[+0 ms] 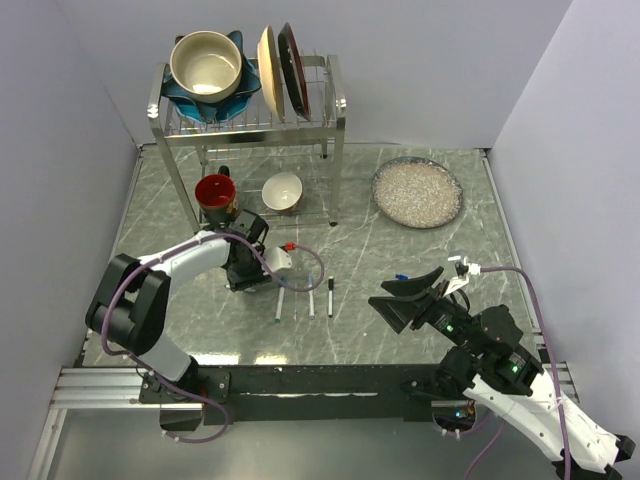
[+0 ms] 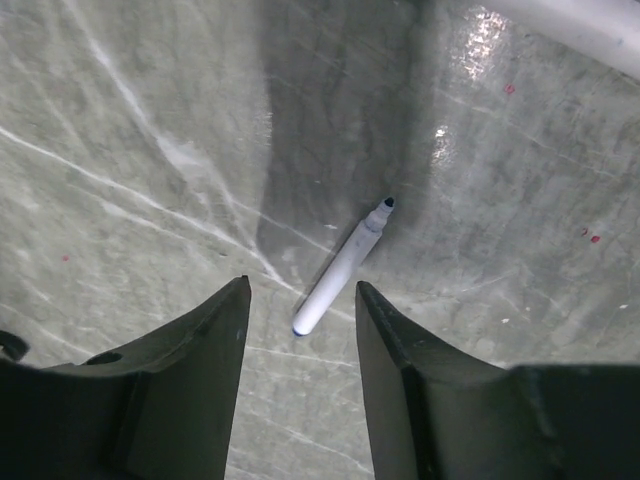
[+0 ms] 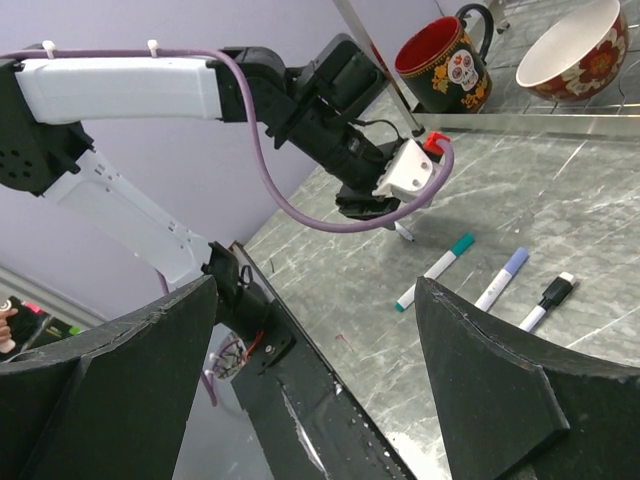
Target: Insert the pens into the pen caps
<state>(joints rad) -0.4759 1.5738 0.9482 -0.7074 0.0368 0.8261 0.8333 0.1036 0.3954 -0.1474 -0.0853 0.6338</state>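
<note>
In the top view three white-barrelled pens lie side by side on the marble table: the left one [image 1: 279, 305], the middle one [image 1: 310, 298] and the right one [image 1: 330, 297]. In the right wrist view they have teal [image 3: 435, 270], blue [image 3: 502, 280] and black [image 3: 545, 302] ends. My left gripper [image 1: 243, 280] is open over another white pen [image 2: 345, 265], uncapped with a dark tip; its blue-rimmed rear end lies between my fingertips [image 2: 300, 285]. My right gripper [image 1: 400, 292] is open and empty, raised at the right [image 3: 318, 290]. A tiny blue piece [image 1: 400, 277] lies beside it.
A metal dish rack [image 1: 335, 110] with bowls and plates stands at the back left. A red mug [image 1: 215, 193] and a white bowl [image 1: 283, 192] sit under it. A glass plate [image 1: 417, 192] lies at the back right. The table's near edge [image 3: 300, 370] is below my right gripper.
</note>
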